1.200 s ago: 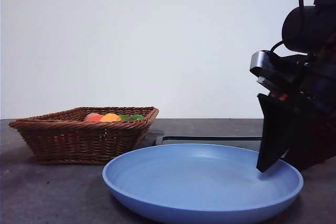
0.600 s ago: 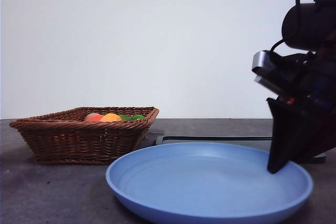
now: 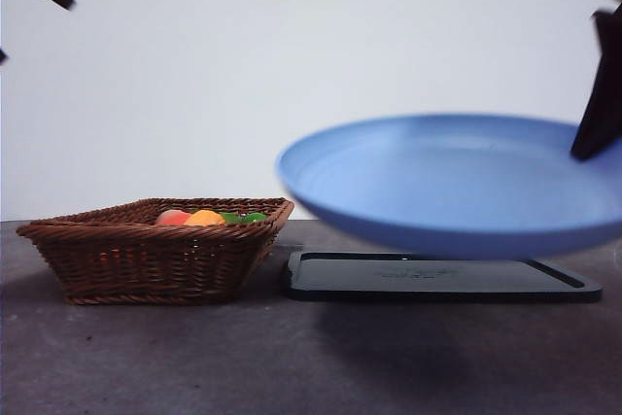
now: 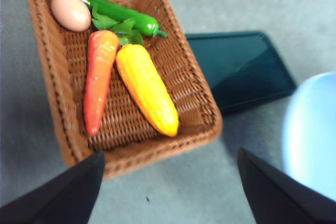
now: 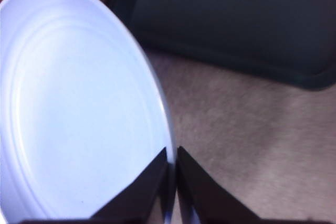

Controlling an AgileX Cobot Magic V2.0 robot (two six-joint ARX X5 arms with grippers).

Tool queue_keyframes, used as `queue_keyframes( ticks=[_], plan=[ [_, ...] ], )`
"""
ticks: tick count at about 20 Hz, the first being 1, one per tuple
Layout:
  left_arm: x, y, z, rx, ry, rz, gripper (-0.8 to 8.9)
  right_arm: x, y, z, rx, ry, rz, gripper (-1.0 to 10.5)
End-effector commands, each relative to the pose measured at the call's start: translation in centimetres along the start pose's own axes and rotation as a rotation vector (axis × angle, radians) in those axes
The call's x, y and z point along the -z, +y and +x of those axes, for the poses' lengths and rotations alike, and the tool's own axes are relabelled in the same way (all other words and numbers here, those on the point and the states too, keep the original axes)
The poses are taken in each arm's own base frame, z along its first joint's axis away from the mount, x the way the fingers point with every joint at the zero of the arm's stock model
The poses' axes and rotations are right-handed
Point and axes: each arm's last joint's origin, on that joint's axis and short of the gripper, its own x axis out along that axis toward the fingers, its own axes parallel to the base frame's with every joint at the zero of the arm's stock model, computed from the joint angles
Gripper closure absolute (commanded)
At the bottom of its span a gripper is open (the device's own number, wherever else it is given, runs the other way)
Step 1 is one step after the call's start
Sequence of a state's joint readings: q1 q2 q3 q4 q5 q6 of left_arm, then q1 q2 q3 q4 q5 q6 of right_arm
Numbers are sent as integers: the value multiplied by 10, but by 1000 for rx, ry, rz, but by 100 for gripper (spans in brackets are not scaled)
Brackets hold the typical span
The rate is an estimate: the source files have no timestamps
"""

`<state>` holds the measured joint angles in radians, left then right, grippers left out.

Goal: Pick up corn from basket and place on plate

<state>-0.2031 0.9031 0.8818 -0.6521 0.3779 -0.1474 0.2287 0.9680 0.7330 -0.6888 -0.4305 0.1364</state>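
Right gripper (image 5: pixel 172 167) pinches the round light-blue plate (image 3: pixel 457 182) aloft (rim only); left gripper (image 4: pixel 168 182), spread, should approach the orange-yellow cob (image 4: pixel 146 88) at basket's six o'clock.

even soft light, motion-blurred plate (image 3: pixel 457 182)

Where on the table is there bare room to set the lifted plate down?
The right pincer holds the plate aloft by its rim. Bare tabletop lies in front of the basket and the black tray. The tray top is also bare. The basket is crowded: corn, carrot, egg, green pepper.
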Motion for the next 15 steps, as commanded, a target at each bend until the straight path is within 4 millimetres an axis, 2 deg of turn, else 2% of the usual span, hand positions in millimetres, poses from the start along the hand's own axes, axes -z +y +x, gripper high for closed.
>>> queue_keyframes(
  ticks=[1, 4, 8, 12, 15],
  plan=[
    [-19, -8, 17, -25, 16, 30, 402, -2, 2, -14, 1, -67, 3, 945],
    [-36, -17, 52, -119, 93, 69, 402, 0, 1, -26, 17, -123, 13, 945],
    [-49, -27, 105, -187, 195, 82, 402, 0, 0, -34, 29, -153, 23, 945],
    [-54, -33, 154, -235, 274, 109, 402, -1, 1, -35, 29, -158, 20, 945],
    [-53, -29, 185, -273, 328, 110, 402, -1, 1, -35, 28, -158, 20, 945]
  ],
)
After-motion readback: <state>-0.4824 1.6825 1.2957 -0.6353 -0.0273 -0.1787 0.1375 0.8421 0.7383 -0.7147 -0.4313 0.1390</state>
